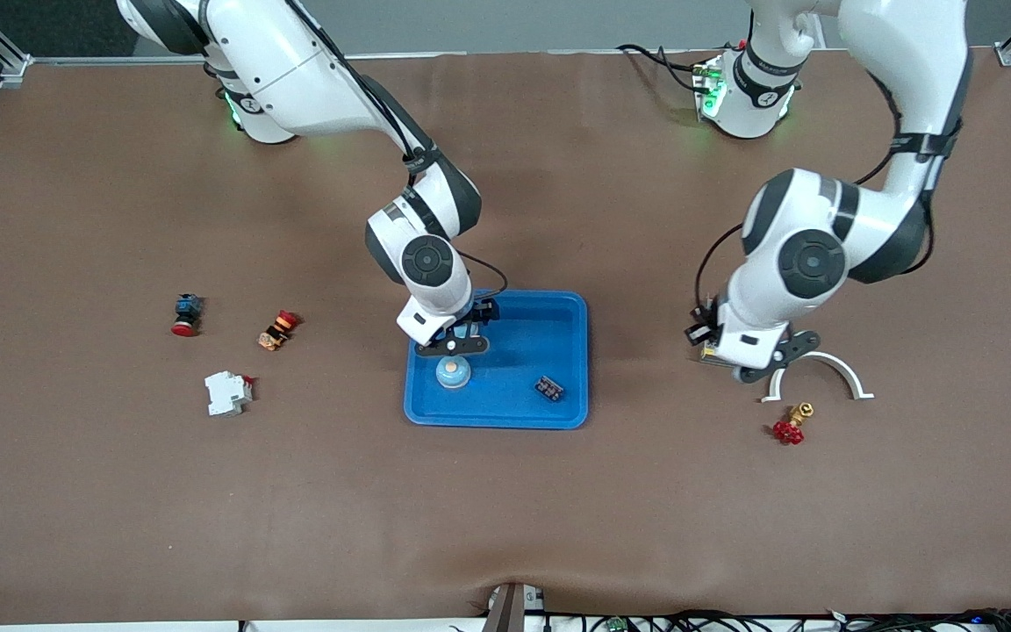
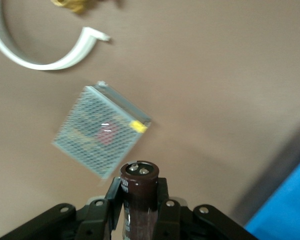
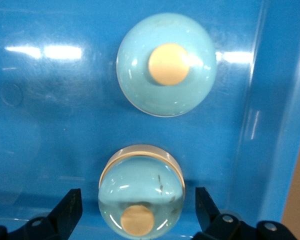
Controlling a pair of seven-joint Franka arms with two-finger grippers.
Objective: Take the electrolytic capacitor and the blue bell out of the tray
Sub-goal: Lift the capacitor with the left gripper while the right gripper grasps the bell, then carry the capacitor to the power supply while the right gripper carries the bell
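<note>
The pale-blue bell [image 1: 453,373] with a tan button stands in the blue tray [image 1: 581,351], at the tray's end toward the right arm. My right gripper [image 1: 454,348] is over it, open. In the right wrist view the bell [image 3: 166,64] rests on the tray's floor [image 3: 50,125]. A second pale-blue dome [image 3: 140,172] shows between my right gripper's [image 3: 137,200] spread fingers, which do not touch it. I cannot tell whether it is a reflection. My left gripper [image 2: 139,187] is shut on a dark brown capacitor [image 2: 139,197], held upright over a mesh-covered module [image 2: 97,132]. That gripper [image 1: 744,369] is between the tray and the left arm's end.
A small dark part [image 1: 548,387] lies in the tray. A white arc bracket [image 1: 821,367] and a red-handled brass valve [image 1: 791,428] lie beside the left gripper. A red push button [image 1: 186,314], an orange switch [image 1: 277,330] and a white breaker [image 1: 226,392] lie toward the right arm's end.
</note>
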